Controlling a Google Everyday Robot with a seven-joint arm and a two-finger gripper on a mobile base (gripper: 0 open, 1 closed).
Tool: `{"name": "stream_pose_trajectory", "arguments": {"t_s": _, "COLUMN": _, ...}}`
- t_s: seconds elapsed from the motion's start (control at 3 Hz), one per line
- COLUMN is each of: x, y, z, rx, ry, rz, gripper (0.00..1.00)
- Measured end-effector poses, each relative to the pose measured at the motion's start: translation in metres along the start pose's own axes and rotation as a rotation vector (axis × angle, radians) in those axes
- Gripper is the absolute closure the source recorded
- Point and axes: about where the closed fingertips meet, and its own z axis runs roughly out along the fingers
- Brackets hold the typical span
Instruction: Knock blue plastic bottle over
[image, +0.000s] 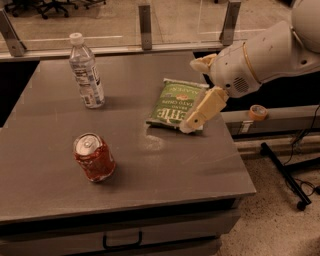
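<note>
The blue plastic bottle (86, 71) stands upright at the back left of the grey table (165, 170). It is clear and ribbed, with a white cap and a white-and-bluish label. My gripper (190, 96) comes in from the right on a white arm (265, 55) and hangs over the right part of the table, above a green chip bag. Its two cream fingers (205, 109) are spread apart and hold nothing. The gripper is far to the right of the bottle and does not touch it.
A red soda can (94, 157) stands at the front left of the table. A green chip bag (172, 102) lies flat right of centre. A roll of tape (257, 112) sits on a ledge to the right. A glass railing runs behind the table.
</note>
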Motion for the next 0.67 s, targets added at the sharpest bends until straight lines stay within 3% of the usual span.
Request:
{"name": "stream_pose_trajectory", "arguments": {"t_s": 0.33, "x": -0.015, "y": -0.011, "z": 0.018, "rx": 0.023, "ry": -0.075, "rz": 0.023, "gripper": 0.0}}
{"name": "stream_pose_trajectory", "arguments": {"t_s": 0.67, "x": -0.053, "y": -0.033, "z": 0.059, "rx": -0.003, "ry": -0.213, "rz": 0.001, "gripper": 0.0}}
